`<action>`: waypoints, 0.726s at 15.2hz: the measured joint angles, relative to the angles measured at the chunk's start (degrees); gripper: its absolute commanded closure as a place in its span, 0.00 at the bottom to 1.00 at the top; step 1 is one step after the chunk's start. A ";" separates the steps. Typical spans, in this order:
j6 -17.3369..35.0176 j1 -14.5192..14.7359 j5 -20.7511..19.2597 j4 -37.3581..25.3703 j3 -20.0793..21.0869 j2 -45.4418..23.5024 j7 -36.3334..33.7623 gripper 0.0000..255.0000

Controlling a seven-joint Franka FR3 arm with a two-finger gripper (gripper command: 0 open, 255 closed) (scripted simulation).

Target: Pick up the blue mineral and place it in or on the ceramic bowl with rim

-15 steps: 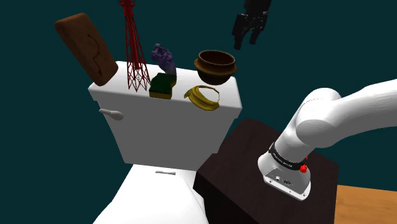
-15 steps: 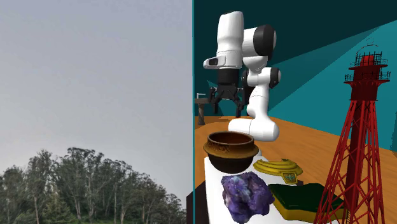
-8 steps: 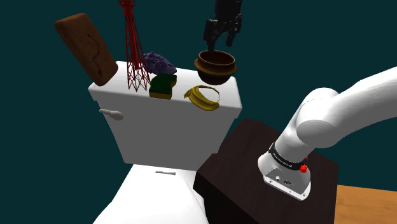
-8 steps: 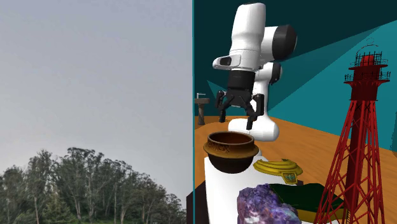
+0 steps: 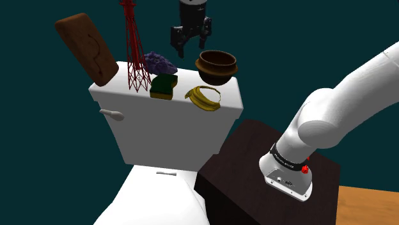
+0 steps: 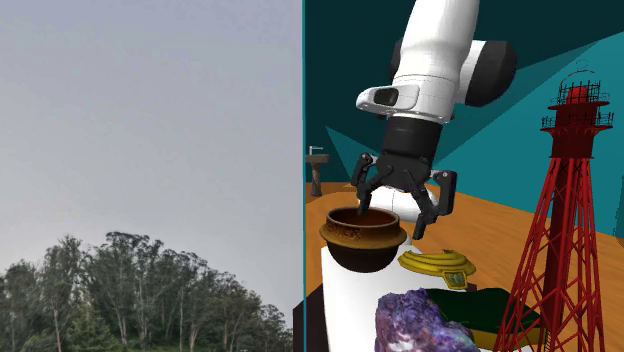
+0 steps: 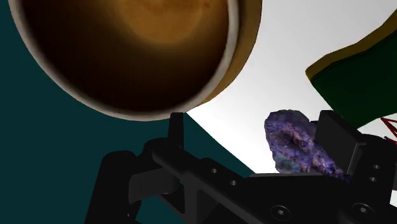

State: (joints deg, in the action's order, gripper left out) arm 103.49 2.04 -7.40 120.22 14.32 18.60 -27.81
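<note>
1. Far left of shoulder view: brown slab (image 5: 86, 48) leaning at the end of the white toilet tank lid (image 5: 112, 94). Not part of the job.
2. Next: red lattice tower (image 5: 135, 51), upright, just beside the target. Keep fingers off it.
3. Mineral (image 5: 159, 62): reads purple-violet rather than blue, lumpy w/ facets. Sits on the lid behind a green block (image 5: 164, 85), right of the tower; touching the block or just clear of it, can't tell.
   - Handling, my guess: stiff, fairly dense, brittle at the points, rough enough not to slip.
   - Best hold: across its narrow middle, pads on two roughly opposite faces, low enough not to slide off a slope.
4. Gripper (image 5: 187, 48): jaws spread, nothing in them. Hangs above the lid betw. mineral and bowl. In the wrist view the mineral shows betw. the two fingers, nearer the right one, no contact. So approach step, grasp not yet made.
5. Yellow curved piece (image 5: 204, 98): at the lid's front edge, off the likely path.
6. Brown rimmed bowl (image 5: 217, 64): right end of lid, upright, inside looks empty in the wrist view. Near the mineral, so the carry should be easy.
7. Right: white arm (image 5: 345, 96) over the dark stand (image 5: 256, 160).
</note>
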 measured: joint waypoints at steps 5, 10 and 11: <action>0.93 0.20 -5.71 -8.64 4.29 -10.55 -7.32 0.00; 2.59 0.56 -8.80 -11.12 5.55 -15.48 -10.71 0.00; 3.23 0.54 -9.00 -10.80 5.55 -15.80 -10.93 0.00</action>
State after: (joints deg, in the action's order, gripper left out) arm 106.72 2.58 -16.41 109.42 19.87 2.81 -38.74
